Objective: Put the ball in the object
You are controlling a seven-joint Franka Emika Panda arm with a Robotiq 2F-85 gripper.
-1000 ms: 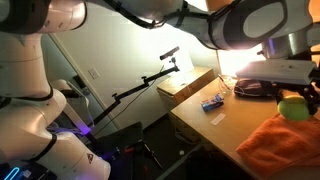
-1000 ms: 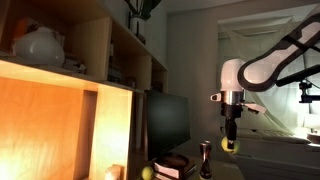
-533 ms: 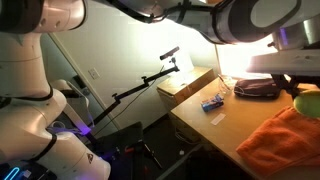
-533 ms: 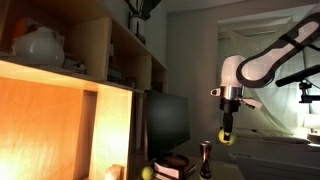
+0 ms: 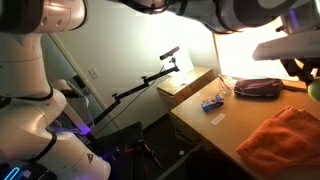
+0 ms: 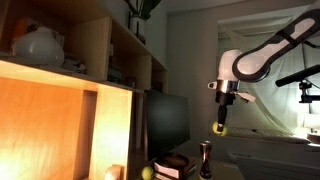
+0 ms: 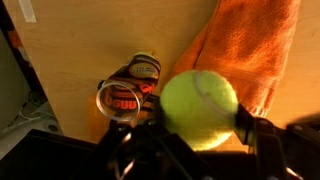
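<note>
Two dark fingers (image 7: 252, 128) of the tool (image 7: 195, 132) are pressed against the sides of the ball (image 7: 200, 105), which fills the near middle of the wrist view, yellow-green and fuzzy with a pale seam. The tool grips the ball and holds it in the air above the surface (image 7: 85, 55), touching nothing else.

Below it in the wrist view lies light wood, with the orange-red cloth (image 7: 250, 45) spread to the right, its edge running just behind the ball. Left of the ball, on bare wood, lies a dark reddish object (image 7: 130, 92) with a pale ring at its near end; what it is I cannot tell.

In an exterior view the cloth (image 5: 285, 140) lies crumpled on the near right part of the surface (image 5: 200, 128), and the ball (image 5: 314, 90) shows only as a sliver at the right edge, above and beyond the cloth. Farther back rests a dark pouch, well apart from the cloth. Left of it lie a small blue item (image 5: 211, 103) and a small white item (image 5: 218, 118), and beyond them stands a small wooden cabinet (image 5: 185, 83) at the far left corner.

In an exterior view from farther off, the arm (image 6: 250, 65) reaches down, with the ball (image 6: 219, 128) at the tip of the tool (image 6: 221, 120). A wooden shelf (image 6: 60, 110) fills the near left.
</note>
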